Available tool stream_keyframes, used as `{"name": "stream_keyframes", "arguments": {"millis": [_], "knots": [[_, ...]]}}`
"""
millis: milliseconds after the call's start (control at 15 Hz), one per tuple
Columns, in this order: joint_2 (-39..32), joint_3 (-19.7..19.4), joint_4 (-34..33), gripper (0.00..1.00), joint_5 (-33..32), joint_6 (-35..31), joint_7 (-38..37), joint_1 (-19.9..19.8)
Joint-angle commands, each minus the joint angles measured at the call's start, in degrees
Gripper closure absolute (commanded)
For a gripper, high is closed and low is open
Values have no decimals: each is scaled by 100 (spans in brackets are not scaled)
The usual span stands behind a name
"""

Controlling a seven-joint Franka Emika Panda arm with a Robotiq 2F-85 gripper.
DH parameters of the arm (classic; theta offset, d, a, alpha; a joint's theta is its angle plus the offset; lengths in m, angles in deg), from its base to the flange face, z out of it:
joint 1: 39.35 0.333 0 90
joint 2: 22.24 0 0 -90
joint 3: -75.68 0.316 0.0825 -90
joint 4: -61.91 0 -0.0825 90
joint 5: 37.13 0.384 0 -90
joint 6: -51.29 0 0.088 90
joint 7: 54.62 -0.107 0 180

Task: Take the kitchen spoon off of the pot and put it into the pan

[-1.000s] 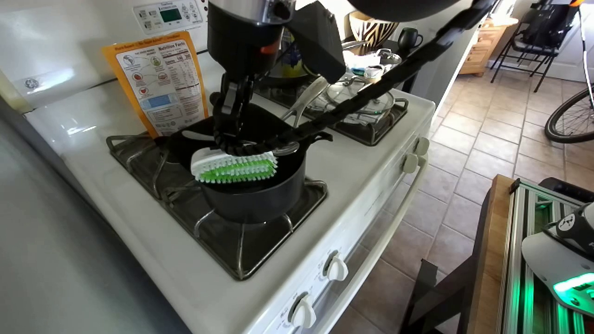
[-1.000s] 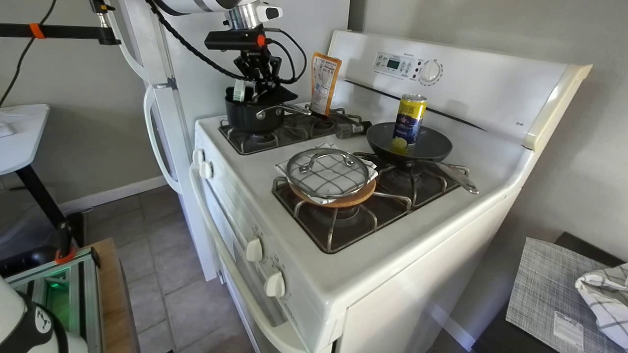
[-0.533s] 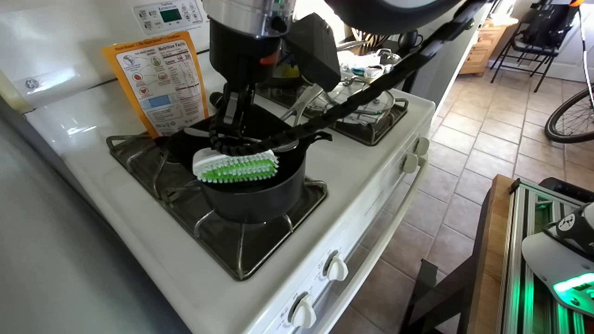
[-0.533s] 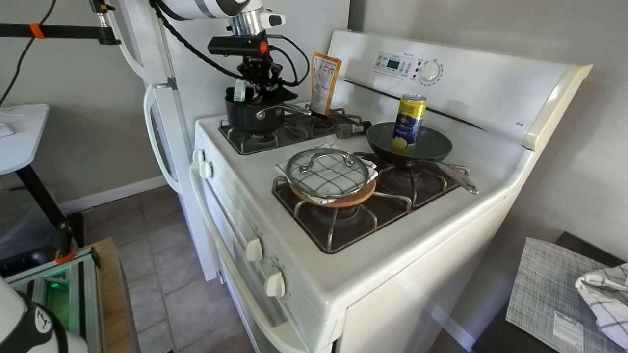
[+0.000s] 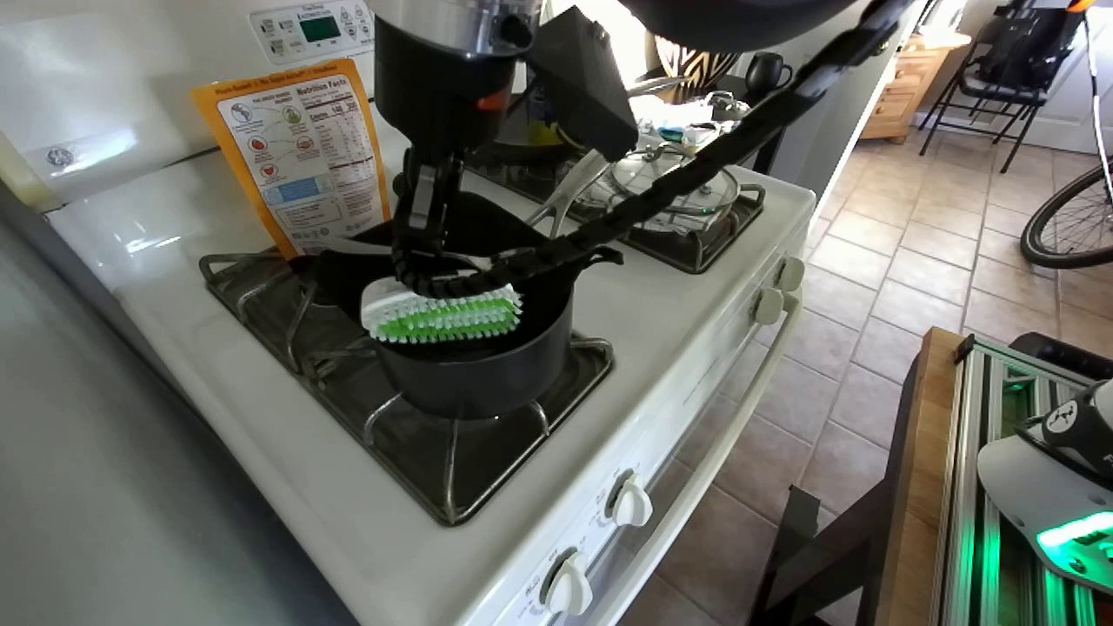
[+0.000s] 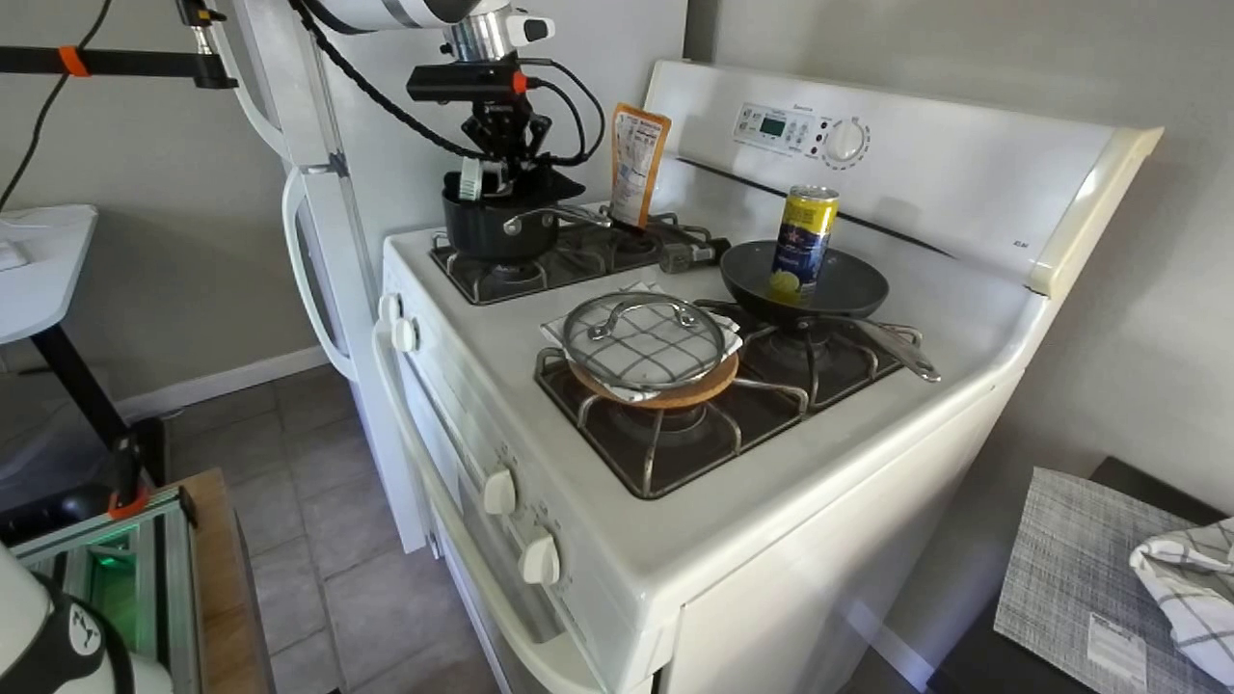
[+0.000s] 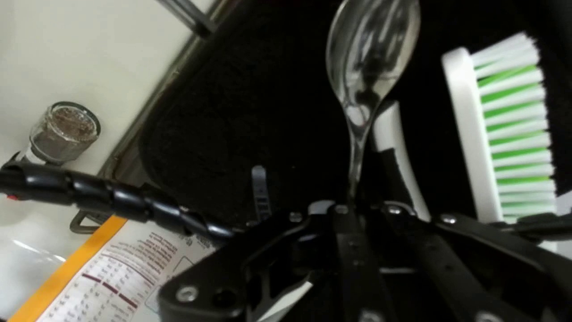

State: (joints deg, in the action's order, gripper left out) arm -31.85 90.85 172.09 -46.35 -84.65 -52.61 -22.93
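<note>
The black pot [image 5: 478, 382] stands on a burner grate; it also shows in an exterior view [image 6: 482, 231]. My gripper [image 5: 422, 248] is over the pot's mouth. In the wrist view the shiny metal kitchen spoon [image 7: 371, 49] points its bowl away from the gripper [image 7: 368, 210], with its handle running in between the fingers. The fingers look shut on the handle, though the tips are dark. A white and green brush [image 7: 514, 129] lies in the pot's mouth beside the spoon. The shallow black pan [image 6: 858, 280] stands on another burner.
A yellow and blue can [image 6: 802, 236] stands in the pan. A glass lid [image 6: 646, 342] lies on a cloth and cork mat in front of the pan. An orange-edged pouch [image 5: 300, 156] stands behind the pot. A black wrapped cable [image 5: 696, 169] hangs from the arm.
The gripper dipped slightly about half a second ago and is now a little higher again. The spoon's bowl no longer lies where it showed at the pot's rim. Brush and pot stay put.
</note>
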Motion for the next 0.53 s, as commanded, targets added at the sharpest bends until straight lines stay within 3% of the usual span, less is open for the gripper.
{"name": "stream_keyframes", "arguments": {"millis": [0, 267, 467], "knots": [[305, 65, 58, 98, -76, -98, 610, 21], [827, 116, 219, 98, 267, -269, 1787, -90], [1110, 137, 217, 98, 1234, 32, 3168, -91]]}}
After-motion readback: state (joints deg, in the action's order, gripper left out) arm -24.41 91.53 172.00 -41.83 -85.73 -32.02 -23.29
